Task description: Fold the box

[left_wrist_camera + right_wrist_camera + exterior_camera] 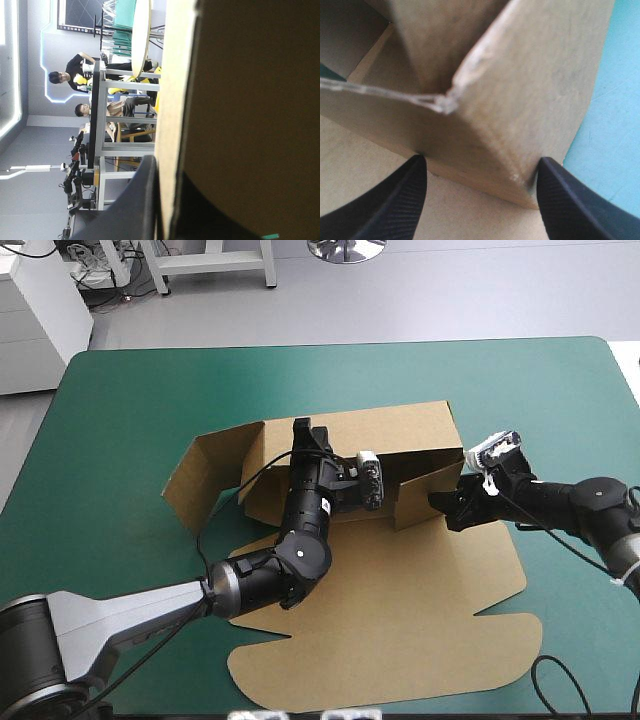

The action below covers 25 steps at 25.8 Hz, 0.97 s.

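Raised walls of the box (400, 580) obstruct the table's centre. The left gripper (303, 430) and its arm bar the flat lid; the right gripper (440, 502) straddles the right corner. Teal-green cover (400, 370) beyond stands free.

Place: a robotics lab or test room.
Workstation: one table (560, 370) under a teal-green cover, with two robot arms reaching over it, the left arm (120, 615) and the right arm (585, 502).
Work piece: a brown box (400, 610) of cut board, partly raised, on the cover.
Floor: smooth and pale grey (450, 300) beyond the table's far edge.
Furniture: white metal frame legs (212, 270), a white cabinet (35, 325) near the far left corner, a chrome pedestal base (345, 248).
Wiring: loose cables (98, 275) heaped on the floor beside the cabinet.
Farther room: in the left wrist view, white-framed benches (125, 146) and another green-topped table (143, 35) with a pale rim.
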Motion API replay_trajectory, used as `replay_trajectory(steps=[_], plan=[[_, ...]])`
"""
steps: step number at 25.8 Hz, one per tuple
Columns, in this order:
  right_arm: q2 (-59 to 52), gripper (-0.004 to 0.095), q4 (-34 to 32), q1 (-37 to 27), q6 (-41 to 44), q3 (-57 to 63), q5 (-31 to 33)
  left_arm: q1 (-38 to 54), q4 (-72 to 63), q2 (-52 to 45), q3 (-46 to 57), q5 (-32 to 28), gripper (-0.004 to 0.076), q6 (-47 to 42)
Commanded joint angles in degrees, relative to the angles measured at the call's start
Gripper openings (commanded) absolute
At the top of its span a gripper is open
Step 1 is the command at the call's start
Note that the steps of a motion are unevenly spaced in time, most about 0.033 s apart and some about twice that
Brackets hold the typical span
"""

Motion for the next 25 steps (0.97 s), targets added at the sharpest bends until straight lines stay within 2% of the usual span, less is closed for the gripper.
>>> replay_trajectory(steps=[1, 9, 21, 25], plan=[[-2.28, 0.059, 8.42, -0.09, -5.78, -0.04, -2.41, -0.39, 3.18, -2.49, -1.5, 1.44, -0.001, -1.34], [-2.28, 0.059, 19.24, 0.01, -14.15, -0.04, -4.78, -0.39, 3.18, -2.49, -1.5, -0.49, -0.001, -1.34], [0.78, 0.058, 23.6, 0.01, -17.91, -0.04, -2.67, -0.39, 6.05, -2.49, -1.5, -0.65, -0.001, -1.11], [1.43, 0.0534, 26.46, 0.96, -22.06, -0.04, -2.27, -0.39, 5.85, -2.49, -1.5, -1.16, -0.001, -1.11]])
